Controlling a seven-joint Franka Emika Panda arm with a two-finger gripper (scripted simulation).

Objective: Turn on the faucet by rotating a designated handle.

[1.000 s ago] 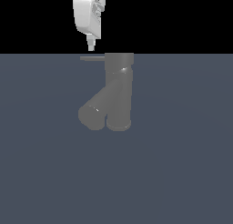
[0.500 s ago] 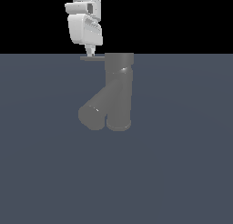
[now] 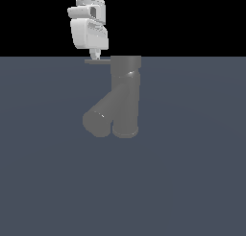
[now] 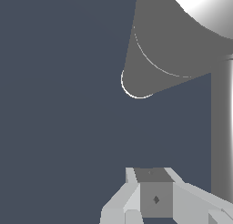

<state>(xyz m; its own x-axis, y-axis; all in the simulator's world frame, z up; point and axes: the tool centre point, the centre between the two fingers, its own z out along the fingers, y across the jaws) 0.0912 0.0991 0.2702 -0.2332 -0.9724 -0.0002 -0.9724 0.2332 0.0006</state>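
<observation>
Hovering over the handle [image 3: 97, 61], the gripper [image 3: 95, 56] is close to it; jaw spacing unreadable; faucet [image 3: 120, 98] partly cropped at wrist.

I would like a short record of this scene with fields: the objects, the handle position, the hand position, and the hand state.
objects: faucet, handle, hand
faucet shape: upright cylinder with a thick spout branching diagonally toward the exterior view's left
handle position: thin rod jutting from the faucet top toward the exterior view's left
hand position: directly above the handle, fingertips at the rod; contact cannot be confirmed
hand state: cannot tell whether open or shut
</observation>
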